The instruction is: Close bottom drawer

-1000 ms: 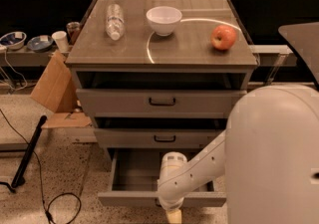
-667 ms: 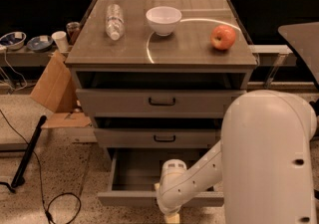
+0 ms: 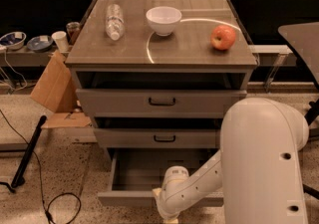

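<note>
The bottom drawer (image 3: 130, 197) of the grey cabinet is pulled far out, and its wide shallow tray looks empty. Its low front panel runs along the bottom of the view. My white arm reaches down from the right. My gripper (image 3: 167, 216) sits at the middle of that front panel, right at the bottom edge of the view, and hides the drawer's handle. The middle drawer (image 3: 159, 138) and top drawer (image 3: 159, 101) above it are shut or nearly shut.
On the cabinet top lie a plastic bottle (image 3: 114, 21), a white bowl (image 3: 163, 20) and a red apple (image 3: 223, 37). A cardboard piece (image 3: 54, 86) leans at the left. A black pole (image 3: 29, 151) and a cable (image 3: 60, 203) lie on the floor.
My arm's large white link has shifted left and now covers less of the right side. The wrist and gripper stay at the bottom drawer's front. The drawer looks as far out as before.
</note>
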